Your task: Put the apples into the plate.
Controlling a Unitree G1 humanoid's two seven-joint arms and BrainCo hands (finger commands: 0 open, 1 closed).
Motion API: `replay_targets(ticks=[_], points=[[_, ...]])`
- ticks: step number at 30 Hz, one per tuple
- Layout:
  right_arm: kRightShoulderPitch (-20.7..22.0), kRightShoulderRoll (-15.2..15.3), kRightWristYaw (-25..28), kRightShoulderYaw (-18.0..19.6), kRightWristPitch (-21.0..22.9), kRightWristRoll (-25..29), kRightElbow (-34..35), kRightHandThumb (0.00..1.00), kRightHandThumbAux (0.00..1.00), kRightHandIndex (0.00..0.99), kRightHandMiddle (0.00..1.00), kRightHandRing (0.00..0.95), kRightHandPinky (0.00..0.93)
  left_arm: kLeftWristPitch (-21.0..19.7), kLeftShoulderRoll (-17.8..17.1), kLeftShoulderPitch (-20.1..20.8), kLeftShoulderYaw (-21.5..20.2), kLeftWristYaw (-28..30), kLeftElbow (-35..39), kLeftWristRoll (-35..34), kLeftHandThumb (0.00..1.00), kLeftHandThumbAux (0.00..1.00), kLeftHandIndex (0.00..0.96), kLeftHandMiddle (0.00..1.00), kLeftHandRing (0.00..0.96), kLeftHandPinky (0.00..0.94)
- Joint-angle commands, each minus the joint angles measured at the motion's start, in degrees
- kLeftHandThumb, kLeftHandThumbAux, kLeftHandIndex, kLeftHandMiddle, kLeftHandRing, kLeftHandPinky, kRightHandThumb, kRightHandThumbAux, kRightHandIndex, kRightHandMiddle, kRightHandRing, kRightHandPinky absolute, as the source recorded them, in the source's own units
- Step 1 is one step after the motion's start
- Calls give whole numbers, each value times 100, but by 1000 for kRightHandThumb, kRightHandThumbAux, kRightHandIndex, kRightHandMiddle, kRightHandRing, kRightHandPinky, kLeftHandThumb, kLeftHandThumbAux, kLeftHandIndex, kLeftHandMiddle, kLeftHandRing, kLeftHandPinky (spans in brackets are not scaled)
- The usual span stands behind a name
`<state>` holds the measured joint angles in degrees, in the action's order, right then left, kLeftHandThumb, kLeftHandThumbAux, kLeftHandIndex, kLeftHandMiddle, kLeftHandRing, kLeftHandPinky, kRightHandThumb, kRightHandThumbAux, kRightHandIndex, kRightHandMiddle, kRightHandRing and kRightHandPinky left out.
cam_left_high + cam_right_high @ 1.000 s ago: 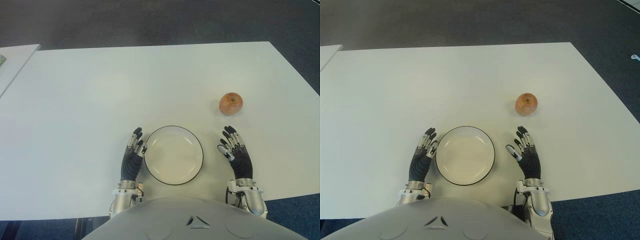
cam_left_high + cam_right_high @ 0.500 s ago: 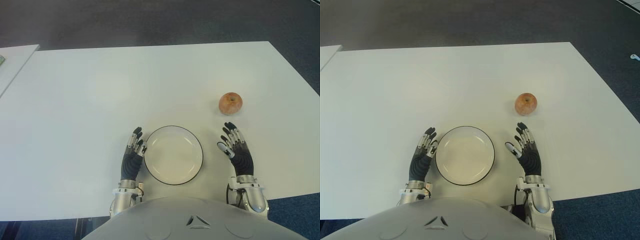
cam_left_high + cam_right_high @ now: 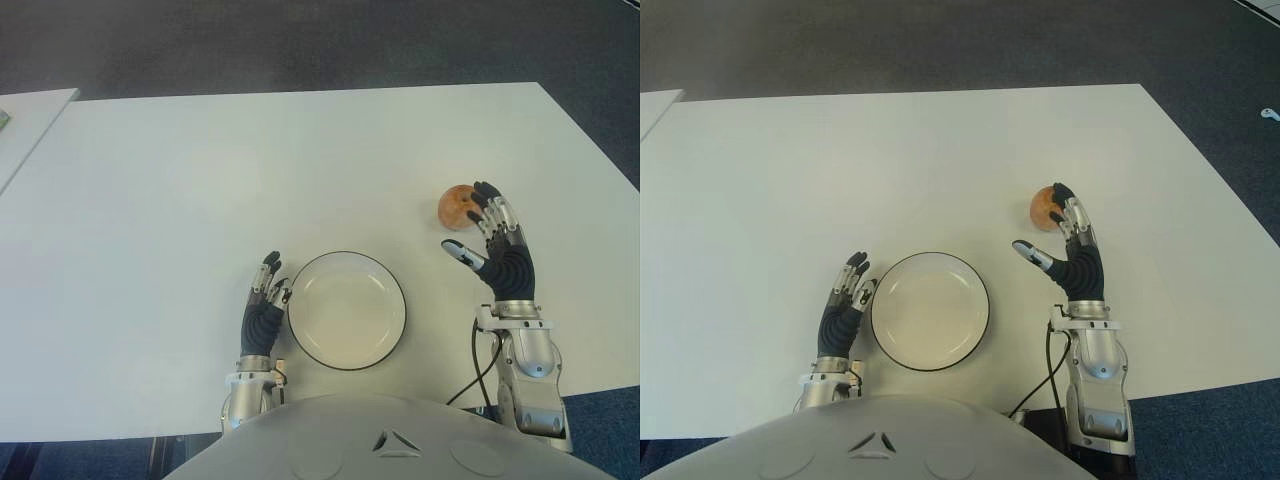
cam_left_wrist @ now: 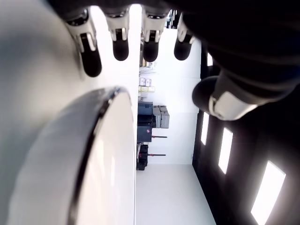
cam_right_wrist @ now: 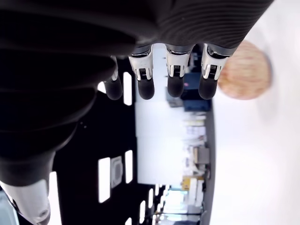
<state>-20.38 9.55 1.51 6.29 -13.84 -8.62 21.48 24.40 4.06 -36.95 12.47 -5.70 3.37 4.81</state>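
A: Largest first? White table (image 3: pixel 180 180), then the plate (image 3: pixel 347 310) near its front edge, at 6 o'clock.

B: And the robot hands? Right robot hand (image 3: pixel 495 245) fingers spread wide, gripping nothing, just at the apple (image 3: pixel 455 207), 2 o'clock of plate. Left robot hand (image 3: pixel 264 305) relaxed, empty, at plate's 9 o'clock.

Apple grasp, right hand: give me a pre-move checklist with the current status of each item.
1. Right hand open for the grasp: ok, fingers spread.
2. Hand beside the apple, fingers over its right side: ok.
3. Fingers touching the apple: cannot tell.
4. Plate empty to receive it: ok.
5. White table bare between apple and plate: ok.
6. Left hand open, clear at the plate's left: ok.
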Motion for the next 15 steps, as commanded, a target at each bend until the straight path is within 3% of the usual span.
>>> replay_targets(ticks=[1,2,8,15], points=[[455,855,-805,0,-286,-2482,-372,192,588,0,0,0,0,19,-22,94,-108,-139,-355,181,14,501,0,0,0,6],[609,1065,-860,-36,-211,-2861,-439,196,554,0,0,0,0,22,-29,125,-111,-123,-380,186,18,498,0,0,0,4],[1162,1786,-764,-234,101,-3889,-706,234,404,0,0,0,0,79,-2,267,-86,-91,-504,186,26,489,0,0,0,1],[1550,2470,-412,-462,133,-4494,-1073,272,272,0,0,0,0,243,18,302,-61,-129,-546,230,17,490,0,0,0,5]])
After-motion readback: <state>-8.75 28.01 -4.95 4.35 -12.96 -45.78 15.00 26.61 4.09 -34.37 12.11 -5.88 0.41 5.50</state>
